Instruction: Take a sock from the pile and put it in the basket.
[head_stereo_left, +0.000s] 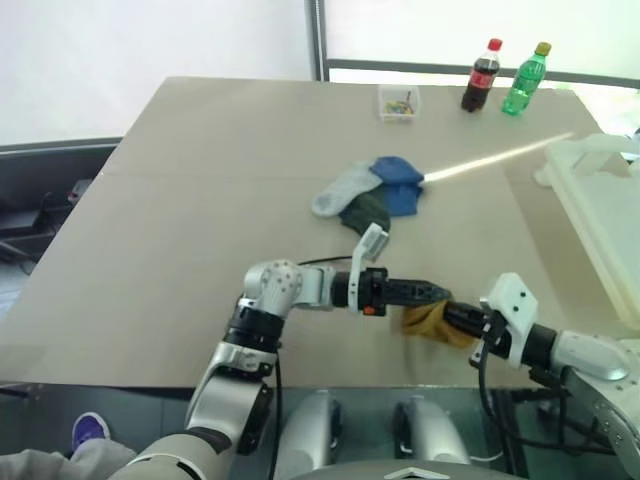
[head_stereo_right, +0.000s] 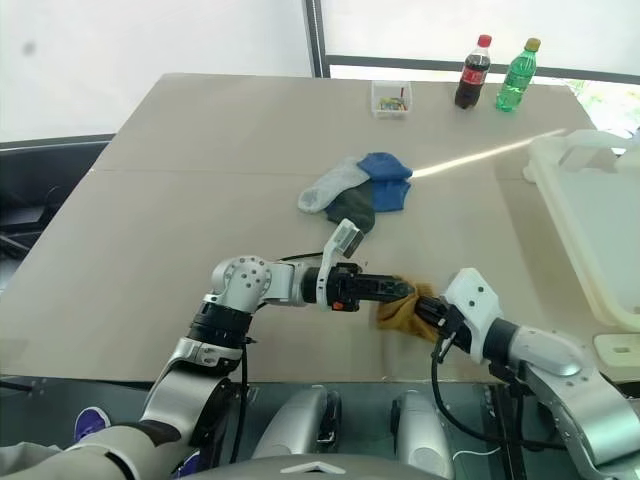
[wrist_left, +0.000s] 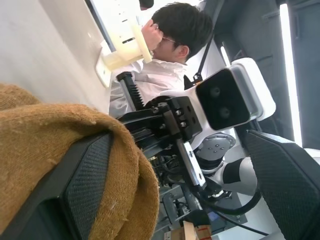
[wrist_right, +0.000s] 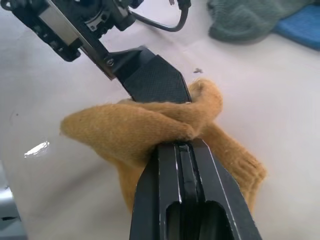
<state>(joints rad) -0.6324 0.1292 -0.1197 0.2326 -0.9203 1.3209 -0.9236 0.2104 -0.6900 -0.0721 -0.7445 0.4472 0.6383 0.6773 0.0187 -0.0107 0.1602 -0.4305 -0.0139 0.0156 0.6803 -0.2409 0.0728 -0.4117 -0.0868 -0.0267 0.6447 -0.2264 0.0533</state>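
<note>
Right wrist view puts the mustard-yellow sock (wrist_right: 150, 132) at the centre of things: the right pincer (wrist_right: 187, 150) has its two black fingers pressed together on a bunched fold of it, so the cloth puckers at the bite and the loose toe end trails down onto the pale tabletop (wrist_right: 280, 95). That pinch on a fold, not on the whole sock, looks like the reason the rest sags instead of hanging free.

One finger of the left pincer (head_stereo_left: 432, 293) lies right against the same sock, its textured pad touching the fold from the other side. In the left wrist view its fingers (wrist_left: 82, 182) stand wide apart, one against the yellow cloth and the other well off to the side, so it clamps nothing. My reading is that it comes in level from the robot's left to steady or take over the sock; which of the two I cannot tell.

From the head camera, both arms meet low over the near edge of the tabletop, the sock between them. The pile (head_stereo_left: 372, 190) — light grey, dark green and blue socks — sits near the middle of the tabletop, apart from the held sock. The basket (head_stereo_left: 600, 215), white with a thick rim, stands at the robot's right, well apart from the sock, so the carry across is not yet done.

Farther back stand a small clear box (head_stereo_left: 398, 102), a cola bottle (head_stereo_left: 481, 76) and a green bottle (head_stereo_left: 526, 79). A person (wrist_left: 165, 55) shows beyond the tabletop in the left wrist view.
</note>
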